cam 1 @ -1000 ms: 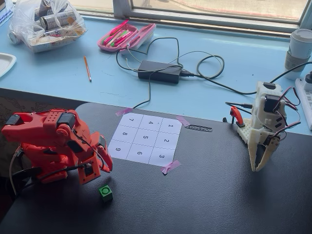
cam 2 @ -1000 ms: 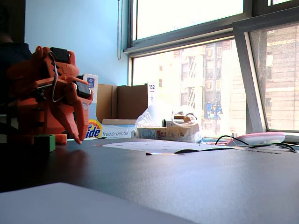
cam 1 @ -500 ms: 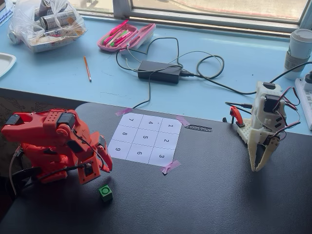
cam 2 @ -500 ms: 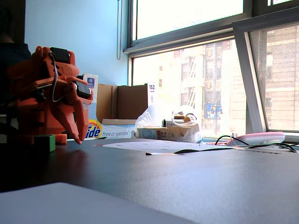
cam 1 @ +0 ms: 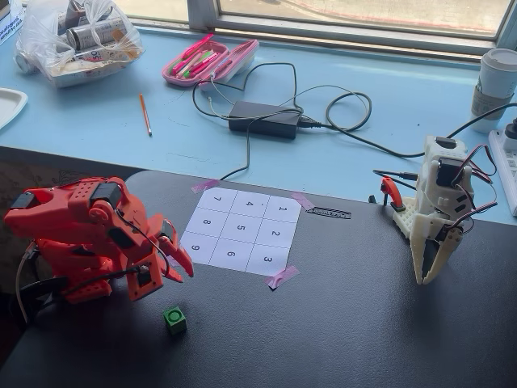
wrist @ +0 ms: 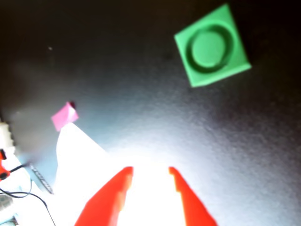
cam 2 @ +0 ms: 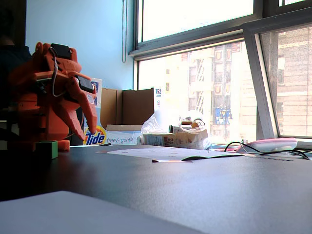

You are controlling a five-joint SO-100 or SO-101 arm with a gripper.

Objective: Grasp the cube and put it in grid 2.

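The green cube (cam 1: 174,320) with a dark round mark on top sits on the black mat, off the numbered sheet and in front of it. It also shows at the far left in a fixed view (cam 2: 46,149) and at the upper right in the wrist view (wrist: 211,47). Grid 2 (cam 1: 275,235) is the middle cell of the sheet's right column and has nothing on it. My orange gripper (cam 1: 179,263) hangs above the mat beside the sheet's left edge, apart from the cube. Its red fingers (wrist: 149,172) stand open and empty.
A white second arm (cam 1: 436,218) stands at the mat's right edge. Pink tape (cam 1: 283,276) holds the sheet's corners. Behind the mat on the blue table lie a power adapter with cables (cam 1: 264,120), a pink case (cam 1: 208,62), a pencil (cam 1: 145,113) and a bag (cam 1: 77,36).
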